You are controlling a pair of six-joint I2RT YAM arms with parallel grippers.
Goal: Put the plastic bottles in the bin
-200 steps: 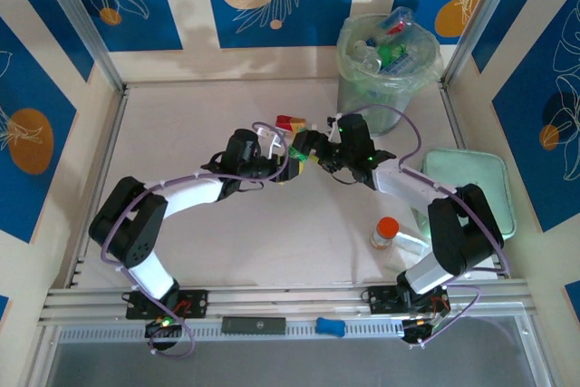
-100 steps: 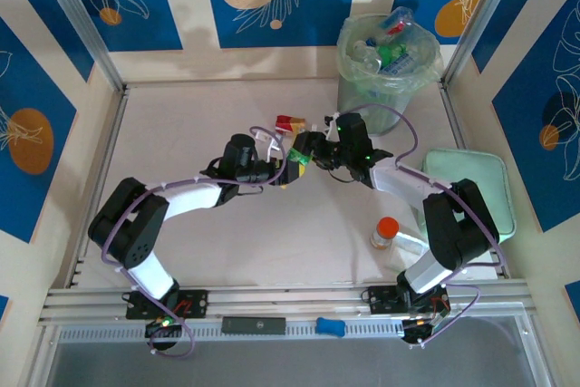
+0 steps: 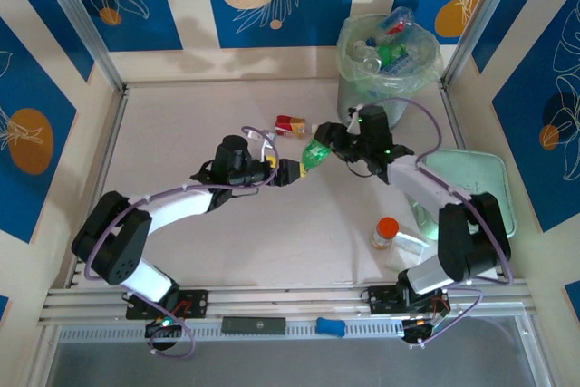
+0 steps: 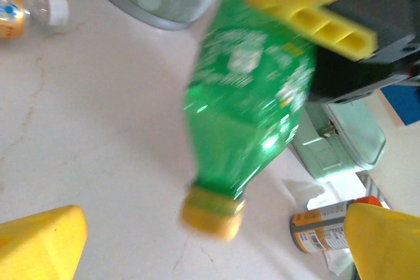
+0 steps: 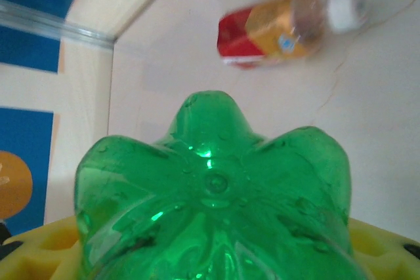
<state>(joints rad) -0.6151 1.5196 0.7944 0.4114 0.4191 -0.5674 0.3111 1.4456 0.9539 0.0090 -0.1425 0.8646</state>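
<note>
Jaws: R gripper (image 3: 332,138) clamped on base of green bottle (image 3: 314,154), cap end tilted down-left, mid-table. L gripper (image 3: 292,169) wide open, fingers (image 4: 41,243) either side of cap, not touching. We note the bin (image 3: 361,101) back right, w/ bottles (image 3: 390,52) inside. Mint tray (image 3: 471,189) at right. Red-gold bottle (image 3: 290,123) lies left of bin. Orange-cap container (image 3: 386,234) front right.

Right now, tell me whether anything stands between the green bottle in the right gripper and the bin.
Nothing visible does. The right gripper holds the green bottle close to the bin; the red-and-gold bottle lies to the left, off that path.
</note>
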